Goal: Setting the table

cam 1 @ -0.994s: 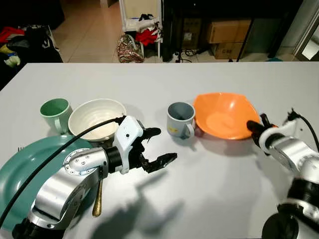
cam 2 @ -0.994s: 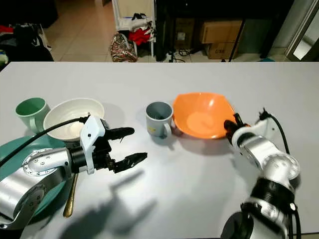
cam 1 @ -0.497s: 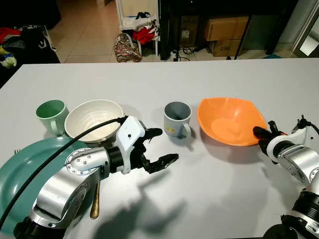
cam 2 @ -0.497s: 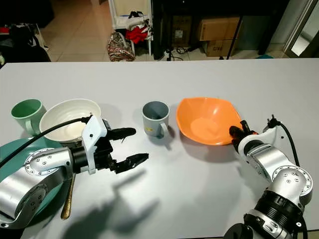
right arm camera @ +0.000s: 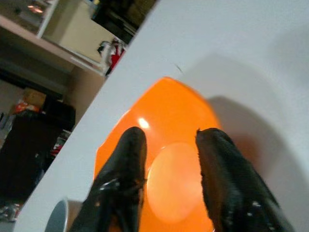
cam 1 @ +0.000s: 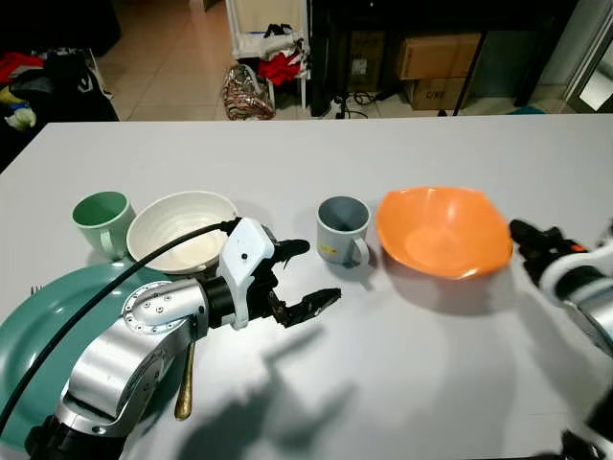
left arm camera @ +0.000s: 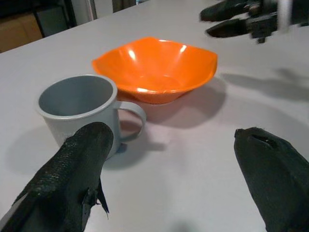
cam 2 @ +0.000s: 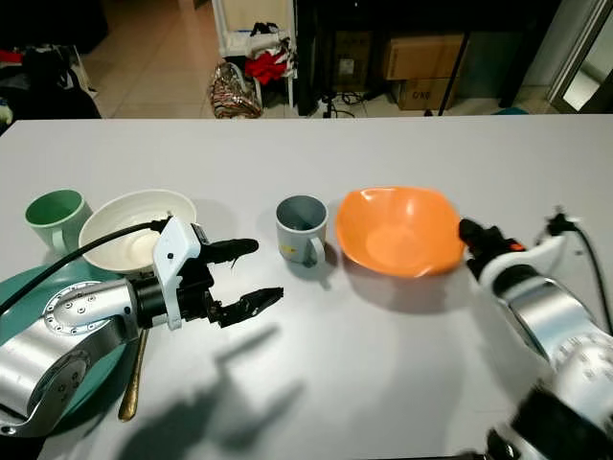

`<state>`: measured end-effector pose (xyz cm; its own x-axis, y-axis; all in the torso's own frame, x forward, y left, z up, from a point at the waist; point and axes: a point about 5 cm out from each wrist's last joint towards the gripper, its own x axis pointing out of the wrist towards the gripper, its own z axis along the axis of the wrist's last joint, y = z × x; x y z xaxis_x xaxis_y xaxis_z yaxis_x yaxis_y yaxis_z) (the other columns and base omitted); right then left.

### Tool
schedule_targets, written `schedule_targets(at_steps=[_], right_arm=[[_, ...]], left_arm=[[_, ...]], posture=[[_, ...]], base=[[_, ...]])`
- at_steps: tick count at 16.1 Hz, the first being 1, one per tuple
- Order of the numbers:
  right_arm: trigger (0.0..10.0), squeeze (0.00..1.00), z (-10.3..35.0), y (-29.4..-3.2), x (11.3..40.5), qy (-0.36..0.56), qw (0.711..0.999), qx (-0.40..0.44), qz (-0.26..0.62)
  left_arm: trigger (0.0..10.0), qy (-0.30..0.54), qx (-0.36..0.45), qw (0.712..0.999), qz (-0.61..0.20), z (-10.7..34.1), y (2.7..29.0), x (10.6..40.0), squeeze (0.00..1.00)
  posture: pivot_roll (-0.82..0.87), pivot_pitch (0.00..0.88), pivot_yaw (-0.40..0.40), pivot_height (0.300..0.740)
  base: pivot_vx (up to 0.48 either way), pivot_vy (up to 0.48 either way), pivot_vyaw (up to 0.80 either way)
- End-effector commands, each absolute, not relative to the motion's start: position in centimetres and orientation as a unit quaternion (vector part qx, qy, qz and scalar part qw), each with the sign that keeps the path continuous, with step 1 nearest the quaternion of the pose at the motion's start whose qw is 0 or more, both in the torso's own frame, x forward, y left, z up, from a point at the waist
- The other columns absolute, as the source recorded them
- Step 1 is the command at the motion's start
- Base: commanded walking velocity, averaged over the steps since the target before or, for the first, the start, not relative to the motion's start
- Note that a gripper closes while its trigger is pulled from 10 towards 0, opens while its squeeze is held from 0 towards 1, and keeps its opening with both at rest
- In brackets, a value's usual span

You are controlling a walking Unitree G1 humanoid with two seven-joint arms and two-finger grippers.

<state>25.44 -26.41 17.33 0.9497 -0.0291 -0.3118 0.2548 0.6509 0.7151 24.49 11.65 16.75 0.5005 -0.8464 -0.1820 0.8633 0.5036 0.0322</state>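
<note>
On the white table I've got the orange bowl sitting upright, mouth up, just right of the grey mug, whose handle points toward the bowl. My right gripper hangs just off the bowl's right rim, arm reaching in from the table's right side, fingers aimed at the bowl. From the right wrist I see those fingers parted a little, nothing between them, the bowl beyond. My left gripper hovers over bare table near the mug, forearm bent across, jaws spread wide and empty. Left wrist gives me mug and bowl side by side. Far left: white bowl, green mug, teal plate, gold spoon.
</note>
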Motion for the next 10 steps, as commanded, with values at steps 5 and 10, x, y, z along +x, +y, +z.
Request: schedule_targets(at_steps=[5, 10], right_arm=[[10.0, 1.00, 18.3, -23.7, 22.5, 0.139, 0.925, 0.352, -0.042], [10.0, 1.00, 19.9, -19.0, 20.1, 0.073, 0.988, 0.136, 0.029]], left_arm=[[10.0, 0.056, 0.059, 0.872, -0.482, 17.7, 12.4, 24.7, 0.00], [10.0, 0.017, 0.025, 0.953, -0.302, 18.4, 14.6, 25.2, 0.00]], posture=[[-0.02, 0.000, 0.055, 0.740], [-0.02, 0.000, 0.062, 0.740]], base=[[0.000, 0.000, 0.00], [0.000, 0.000, 0.00]])
